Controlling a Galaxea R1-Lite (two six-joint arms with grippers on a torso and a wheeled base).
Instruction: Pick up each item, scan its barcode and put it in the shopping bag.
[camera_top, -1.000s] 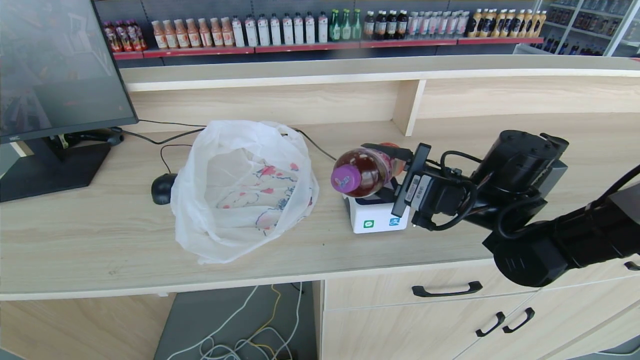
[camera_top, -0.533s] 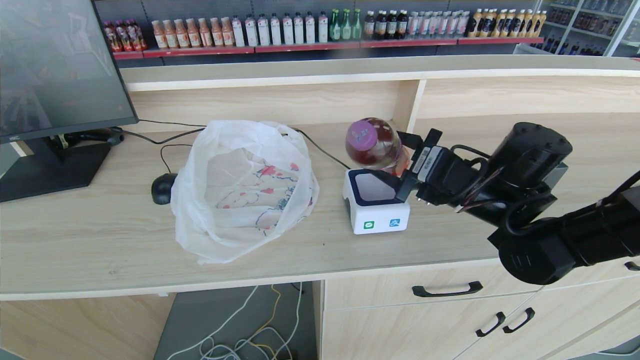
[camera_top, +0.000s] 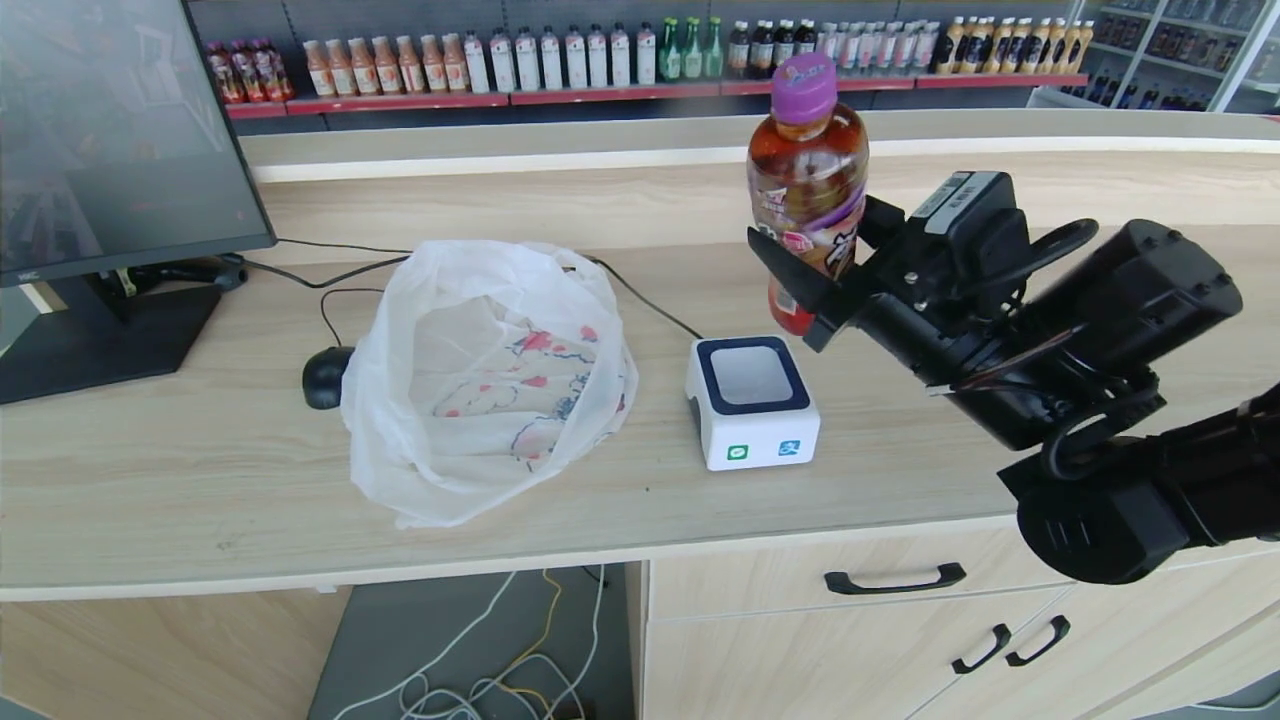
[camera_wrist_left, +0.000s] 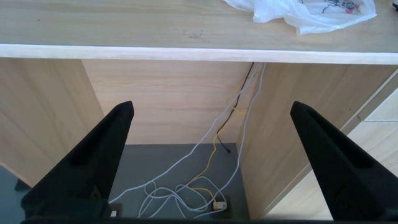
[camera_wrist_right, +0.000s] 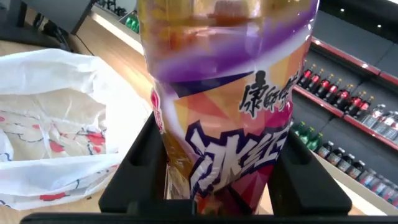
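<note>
Head view bright, light even, coming from overhead. Soft shadow hugging shopping bag (camera_top: 480, 380) on tabletop (camera_top: 200, 480). Monitor (camera_top: 110, 130) dark, shop reflections sliding across screen. Scanner (camera_top: 752, 400) window pale with glare. Bottle (camera_top: 808, 170) lit through, amber glow. Tabletop front edge bowing toward frame sides. Left wrist view: tabletop bright, recess below in shade, cables (camera_wrist_left: 205, 180) on dim floor. Right wrist view: glare washing bottle's upper part.
</note>
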